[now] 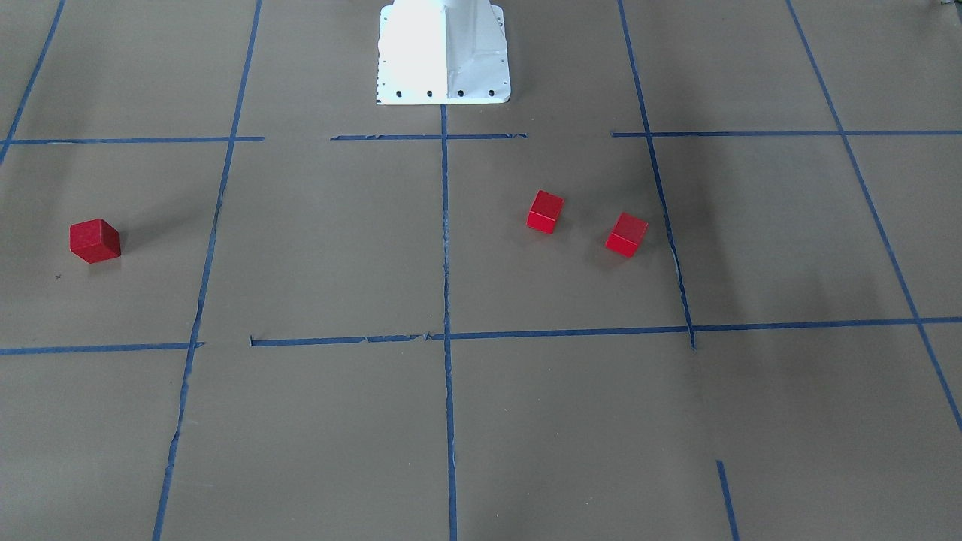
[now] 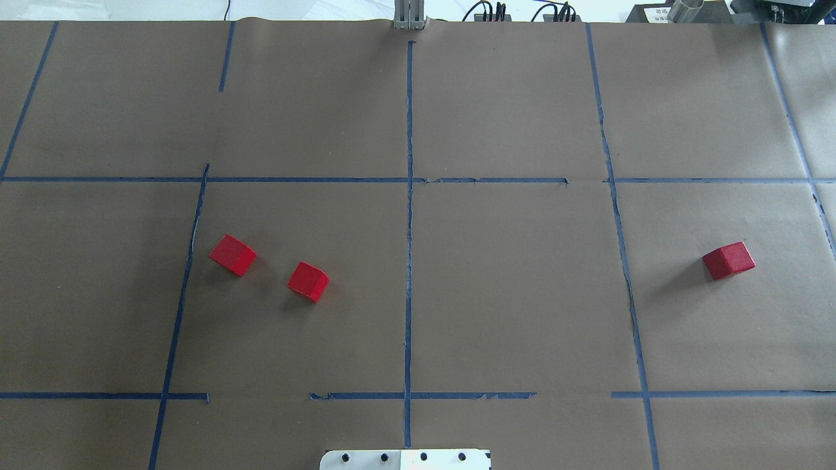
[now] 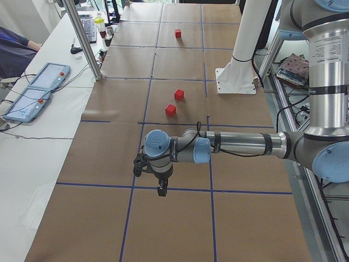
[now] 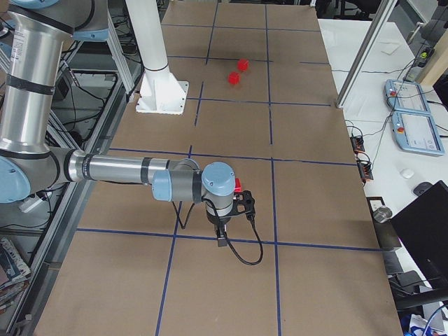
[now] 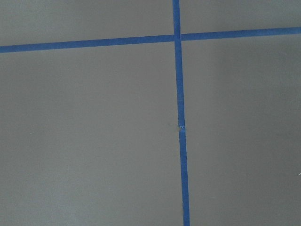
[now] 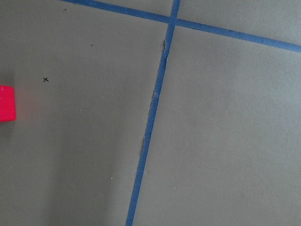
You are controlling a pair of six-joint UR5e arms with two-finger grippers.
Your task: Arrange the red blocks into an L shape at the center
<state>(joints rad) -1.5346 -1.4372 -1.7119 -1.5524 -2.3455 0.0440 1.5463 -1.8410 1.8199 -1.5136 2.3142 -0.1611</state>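
Three red blocks lie on the brown paper. Two of them (image 2: 232,254) (image 2: 307,281) sit close together, apart, in the left half of the center cell (image 2: 509,287). The third block (image 2: 729,260) lies alone in the cell to the right. My left gripper (image 3: 161,188) hangs over a tape crossing, well short of the two blocks (image 3: 170,110). My right gripper (image 4: 221,241) hangs beside the lone block (image 4: 238,185), which shows at the right wrist view's left edge (image 6: 6,102). The left gripper is open; I cannot tell whether the right one is open or shut.
The white robot base (image 2: 405,459) stands at the near edge of the center cell. A metal post (image 3: 82,38) and a side table with control pendants (image 3: 38,90) lie along the far side. Blue tape lines (image 2: 409,196) grid the paper.
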